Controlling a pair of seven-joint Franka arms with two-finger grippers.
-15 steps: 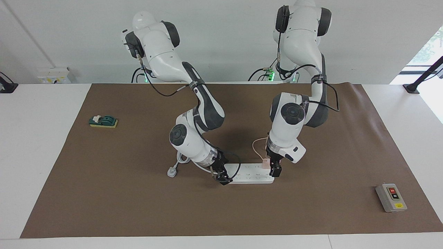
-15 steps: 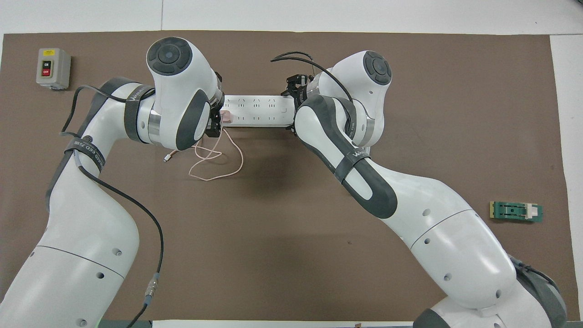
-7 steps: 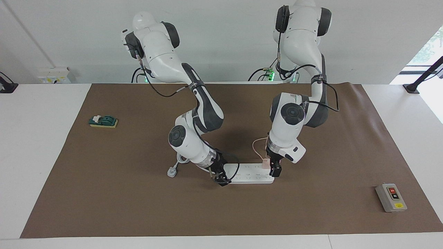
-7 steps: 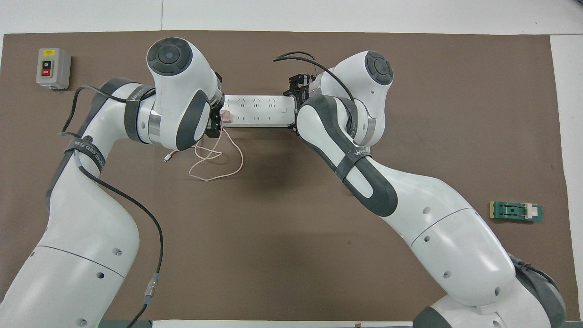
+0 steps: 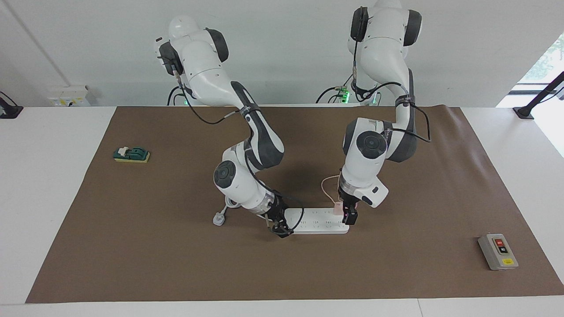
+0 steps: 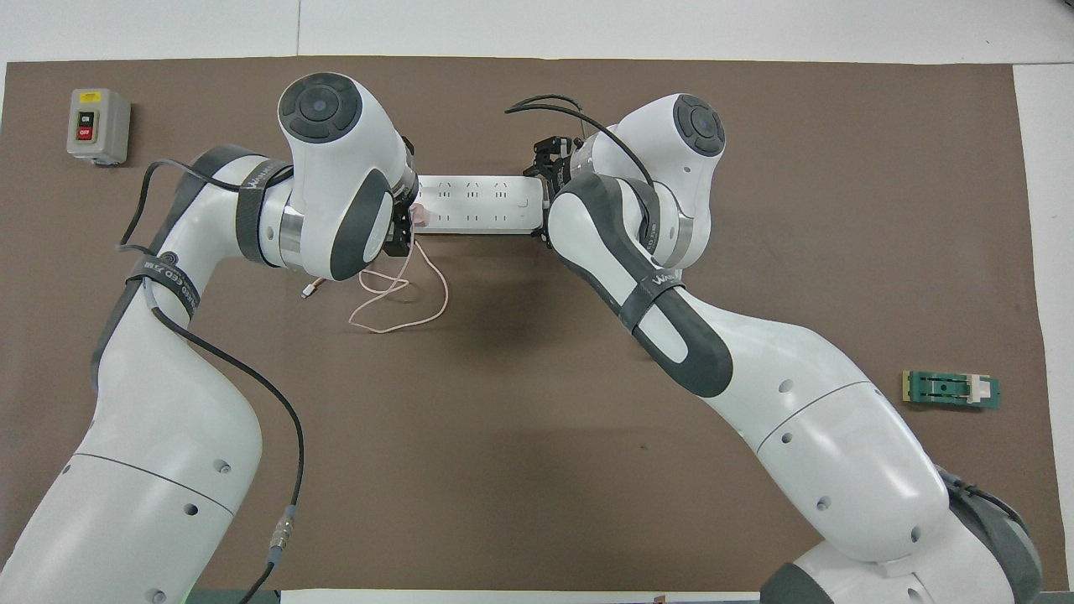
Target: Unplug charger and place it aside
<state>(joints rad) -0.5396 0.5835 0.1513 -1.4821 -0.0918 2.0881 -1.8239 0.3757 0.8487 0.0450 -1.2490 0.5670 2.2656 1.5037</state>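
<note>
Pale pink charger (image 5: 337,208) plugged into the white power strip (image 5: 318,221) at mid-mat, at the strip's end toward the left arm; thin pink cable (image 6: 401,295) looped nearer the robots. Left gripper (image 5: 350,215) down at the charger, fingers spread wide, contact unclear. Right gripper (image 5: 278,228) at the strip's other end, fingers open, how wide and whether closing impossible to tell. Grey switch box (image 5: 498,251) near the mat's corner.

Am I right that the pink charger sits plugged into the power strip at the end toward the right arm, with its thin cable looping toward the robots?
Not quite. The charger is plugged into the power strip at the end toward the left arm, under the left gripper, as the facing view shows. Its cable does loop toward the robots.
</note>
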